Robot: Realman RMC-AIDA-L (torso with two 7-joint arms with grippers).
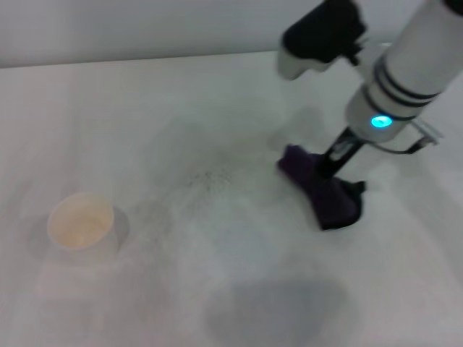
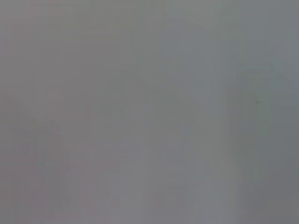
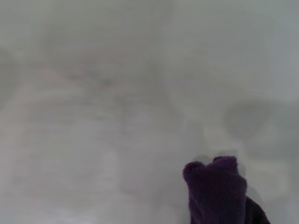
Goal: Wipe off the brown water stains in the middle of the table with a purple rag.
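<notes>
I have the right gripper (image 1: 334,160) a little above the table (image 1: 217,289), toward its right edge and about midway between the far and near edges. Its fingers are clamped on the purple rag (image 1: 322,191), which hangs bunched from them just above the white surface, with a black tab sticking out on its right side. In the right wrist view the rag (image 3: 217,193) shows as a dark purple lump against the pale tabletop. I cannot make out a brown stain anywhere; near the middle of the table I see only faint grey speckles (image 1: 206,177). A white paper cup (image 1: 81,225) stands near the left edge. My left wrist view shows only flat grey.
</notes>
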